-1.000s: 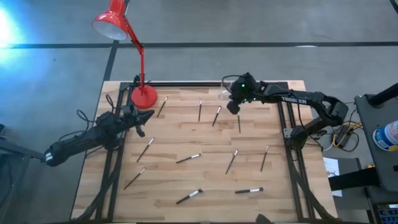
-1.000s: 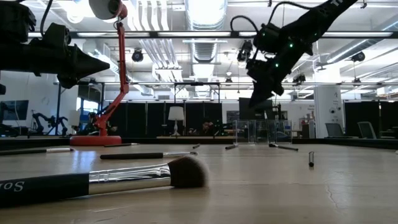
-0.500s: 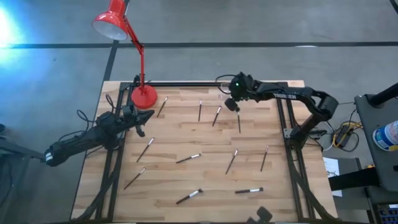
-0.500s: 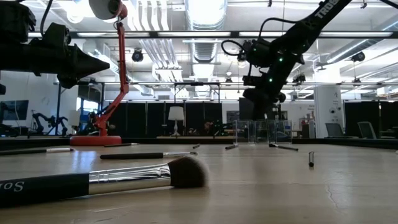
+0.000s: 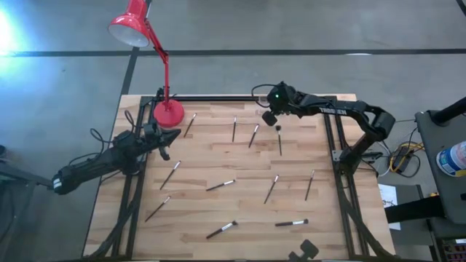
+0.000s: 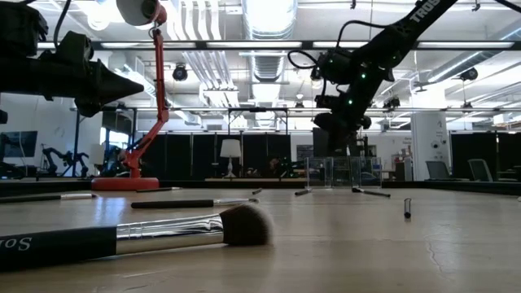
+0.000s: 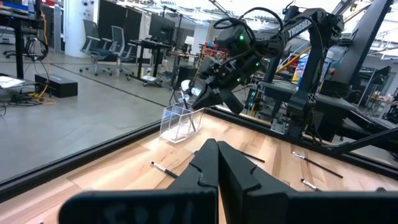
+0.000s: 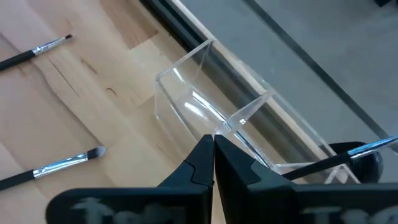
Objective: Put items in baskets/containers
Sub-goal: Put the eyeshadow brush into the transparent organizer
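Right gripper closed, empty, above clear organiser at desk's far edge. Left gripper closed, idle near left edge.

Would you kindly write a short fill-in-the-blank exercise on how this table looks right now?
1. The lamp is coloured ____.
2. The right gripper hangs over the clear ____.
3. The left gripper has its jaws ____.
4. Most brushes lie loose on the ____ table.

Missing words: red; organiser; shut; wooden

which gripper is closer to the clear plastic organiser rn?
Right. The right gripper hovers just over the clear plastic organiser at the table's far edge; the left gripper waits across the table near the red lamp's base.
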